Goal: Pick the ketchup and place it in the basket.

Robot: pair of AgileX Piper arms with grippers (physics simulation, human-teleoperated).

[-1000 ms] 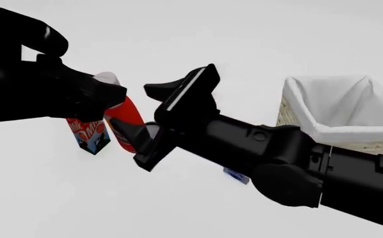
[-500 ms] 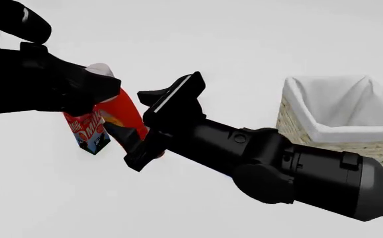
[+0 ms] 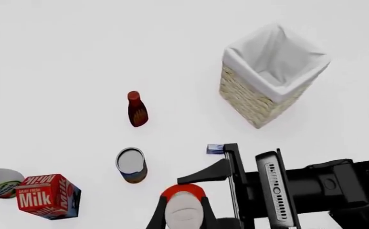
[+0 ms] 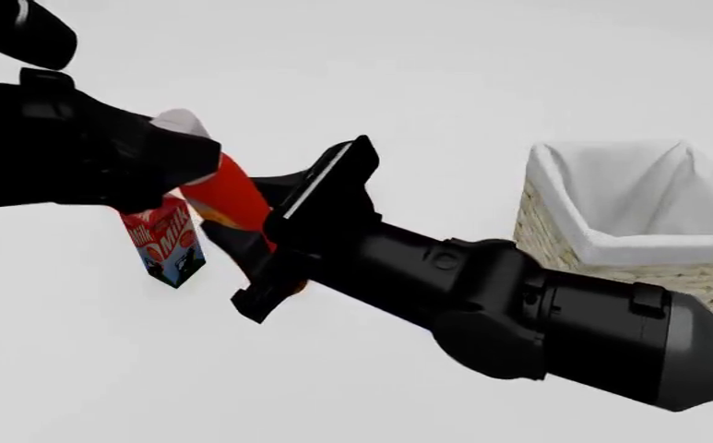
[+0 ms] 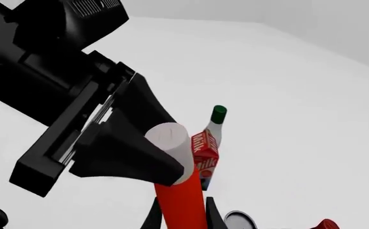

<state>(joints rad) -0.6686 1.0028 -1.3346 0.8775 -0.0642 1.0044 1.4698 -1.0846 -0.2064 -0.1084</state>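
Ketchup hangs tilted above the surface at left, its white cap pinched by the left tool while the right tool closes its fingers against the red body lower down. Largest, the wicker basket stands well apart at far right. Smaller, the milk carton sits just behind the ketchup. A small tin can and a maroon bottle stand apart on the surface.

Both arms are matte black, with a grey section further up the right one. The right arm consists of rounded cylindrical segments with a bulbous joint housing and small recessed fasteners. Its gripper carries flat wedge-shaped fingers; one edge shows a pale grey ribbed strip. The left gripper has smooth, tapered black fingers.
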